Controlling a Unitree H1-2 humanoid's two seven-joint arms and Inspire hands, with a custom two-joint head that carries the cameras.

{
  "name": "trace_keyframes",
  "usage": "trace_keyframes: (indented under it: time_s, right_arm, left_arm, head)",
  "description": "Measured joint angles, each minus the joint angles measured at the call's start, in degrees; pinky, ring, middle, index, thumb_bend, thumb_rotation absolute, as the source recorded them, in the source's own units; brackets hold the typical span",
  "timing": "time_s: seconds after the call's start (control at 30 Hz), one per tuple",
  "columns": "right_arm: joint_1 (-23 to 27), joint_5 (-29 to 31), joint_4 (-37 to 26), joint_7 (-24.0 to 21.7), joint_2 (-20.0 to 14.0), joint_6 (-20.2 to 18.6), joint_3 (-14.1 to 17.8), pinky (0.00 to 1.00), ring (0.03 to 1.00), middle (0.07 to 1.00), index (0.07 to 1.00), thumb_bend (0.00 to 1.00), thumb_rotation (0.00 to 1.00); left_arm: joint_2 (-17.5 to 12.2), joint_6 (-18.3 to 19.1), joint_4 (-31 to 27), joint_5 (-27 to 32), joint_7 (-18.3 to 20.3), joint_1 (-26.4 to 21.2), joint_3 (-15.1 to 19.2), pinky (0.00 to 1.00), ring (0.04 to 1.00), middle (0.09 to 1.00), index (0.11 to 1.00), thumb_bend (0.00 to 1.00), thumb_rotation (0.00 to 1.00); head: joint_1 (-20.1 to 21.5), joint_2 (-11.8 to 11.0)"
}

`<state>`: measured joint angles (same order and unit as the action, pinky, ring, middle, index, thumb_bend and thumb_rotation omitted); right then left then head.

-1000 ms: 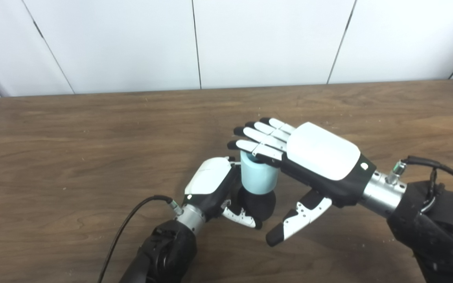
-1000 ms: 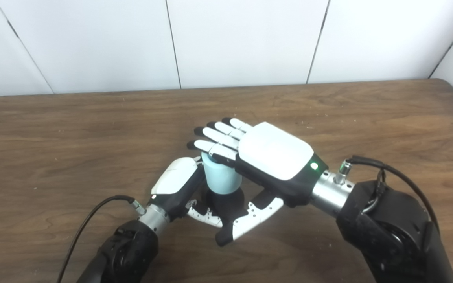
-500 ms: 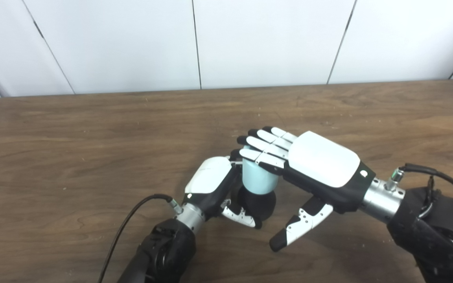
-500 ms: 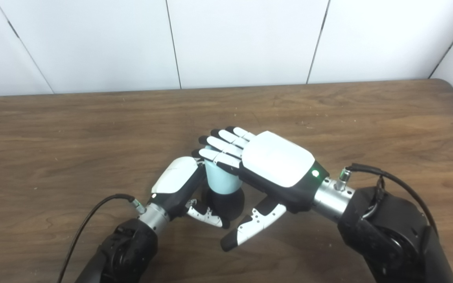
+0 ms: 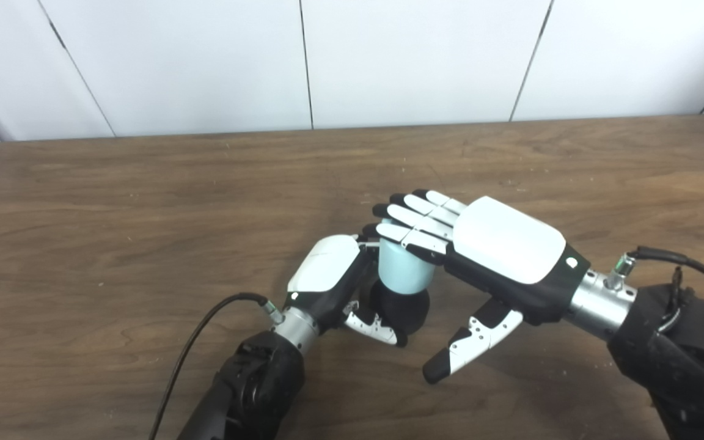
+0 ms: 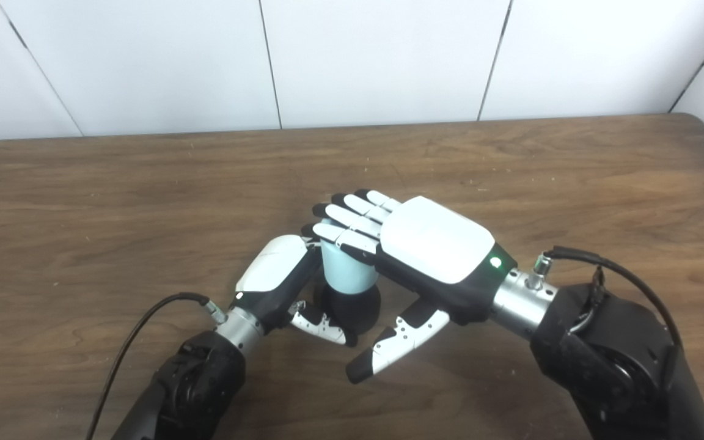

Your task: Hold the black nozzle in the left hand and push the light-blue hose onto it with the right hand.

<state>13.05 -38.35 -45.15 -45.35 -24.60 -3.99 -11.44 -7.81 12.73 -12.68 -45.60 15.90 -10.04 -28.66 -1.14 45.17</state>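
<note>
Light-blue hose seated upright on black nozzle, mid-table, nearer the front edge. Left hand wrapped around nozzle base, steadying. Right hand flat, fingers spread, holding nothing, lying across hose top. Best pressed straight down along the axis; left grip kept firm, hose not allowed to tilt sideways.

Light-blue hose, black nozzle

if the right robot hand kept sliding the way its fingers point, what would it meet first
Probably nothing: past the fingertips of the right robot hand, which lie flat on the light-blue hose, only bare table shows. Depth is uncertain.
</note>
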Motion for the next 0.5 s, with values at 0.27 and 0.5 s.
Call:
trace_keyframes:
  time_s: [0.27, 0.5]
  right_arm:
    - [-0.30, 1.79, 0.03, 0.34, -0.01, 0.01, 1.31, 1.00, 1.000, 1.000, 0.948, 0.69, 1.00]
    - [-0.69, 1.75, 0.45, 1.98, 0.09, 0.06, 2.11, 1.00, 1.000, 1.000, 0.947, 0.69, 1.00]
  left_arm:
    - [-0.02, -0.01, -0.02, -0.01, 0.00, 0.07, -0.02, 0.90, 0.712, 0.526, 0.468, 0.52, 0.00]
    - [-0.03, -0.02, -0.02, -0.36, 0.00, -0.03, -0.02, 0.90, 0.692, 0.492, 0.482, 0.52, 0.00]
  head:
    - [0.09, 0.26]
    - [-0.26, 0.53]
